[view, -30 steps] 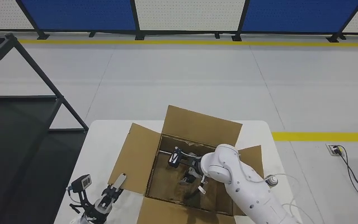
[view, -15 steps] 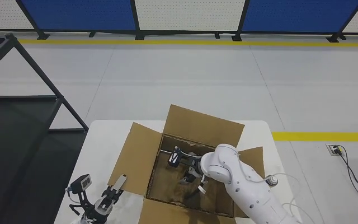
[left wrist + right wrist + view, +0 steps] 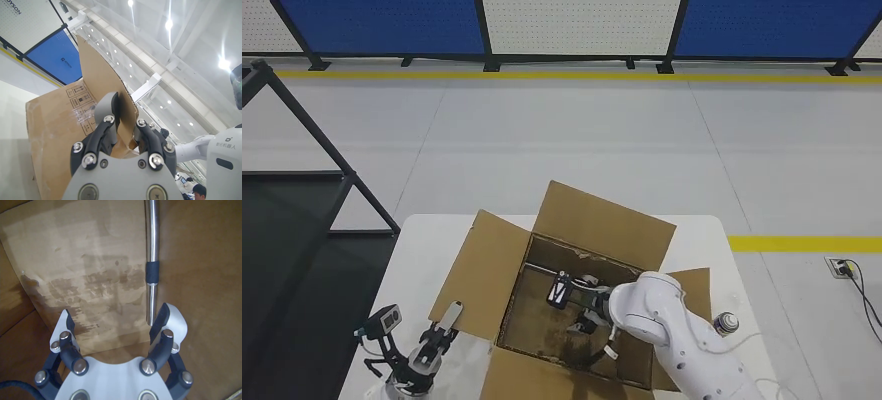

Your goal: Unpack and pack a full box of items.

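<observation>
- Top view: the box point(image 3: 587, 228) is seen open on the surface point(image 3: 427, 262).
- Its side flap point(image 3: 98, 75) is clamped by the left gripper point(image 3: 125, 113).
- The right gripper point(image 3: 115, 309) is held spread inside the box, beside a metal rod point(image 3: 152, 237).

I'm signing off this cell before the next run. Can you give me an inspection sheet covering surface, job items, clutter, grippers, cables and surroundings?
Surface: white table, carrying the open cardboard box.
Job's things: a metal rod with a black band lies on the box's stained bottom, along a wall.
Clutter: a small round can on the table, right of the box.
Grippers: left gripper shut on the box's side flap; right gripper open inside the box, beside the rod's end.
Cables: black cable by the right wrist; floor socket with a lead plugged in.
Surroundings: blue and white partitions, yellow floor line, dark rack beside the table.
</observation>
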Available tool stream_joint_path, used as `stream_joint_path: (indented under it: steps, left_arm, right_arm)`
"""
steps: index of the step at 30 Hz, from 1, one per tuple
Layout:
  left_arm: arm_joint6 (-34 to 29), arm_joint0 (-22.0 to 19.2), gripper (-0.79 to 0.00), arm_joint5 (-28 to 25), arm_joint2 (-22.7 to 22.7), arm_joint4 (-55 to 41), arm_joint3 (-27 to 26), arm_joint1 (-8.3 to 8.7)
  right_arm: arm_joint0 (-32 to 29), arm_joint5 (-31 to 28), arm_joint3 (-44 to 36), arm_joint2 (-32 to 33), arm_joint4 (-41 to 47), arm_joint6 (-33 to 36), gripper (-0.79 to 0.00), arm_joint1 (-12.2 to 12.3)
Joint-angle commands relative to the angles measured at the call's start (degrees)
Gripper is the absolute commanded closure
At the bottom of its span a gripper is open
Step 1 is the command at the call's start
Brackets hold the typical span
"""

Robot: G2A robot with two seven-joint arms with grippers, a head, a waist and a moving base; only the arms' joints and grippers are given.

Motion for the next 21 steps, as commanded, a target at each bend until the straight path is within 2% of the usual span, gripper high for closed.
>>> stream_joint_path:
  steps: [1, 9, 16, 21]
  left_arm:
    - [0.1, -0.3, 0.0, 0.0, 0.0, 0.3, 0.4, -0.05]
    - [-0.1, -1.7, 0.0, 0.0, -0.5, 1.1, 2.9, -0.12]
    - [0.5, -2.9, 0.0, 0.0, -1.0, 1.0, 5.2, -0.27]
    - [1.8, -3.4, 0.0, 0.0, -0.9, 1.5, 6.6, -0.51]
  right_arm:
    - [-0.7, 0.3, -0.9, 0.6, -0.4, -0.4, -0.785, 0.2]
    - [-3.7, 0.3, -5.3, 5.4, 0.1, -1.1, -0.785, 1.6]
    - [-4.3, -4.2, -6.6, 11.5, 6.7, -1.1, -0.785, 3.0]
    - [-2.9, -7.0, -5.2, 13.0, 11.8, 1.1, -0.785, 3.5]
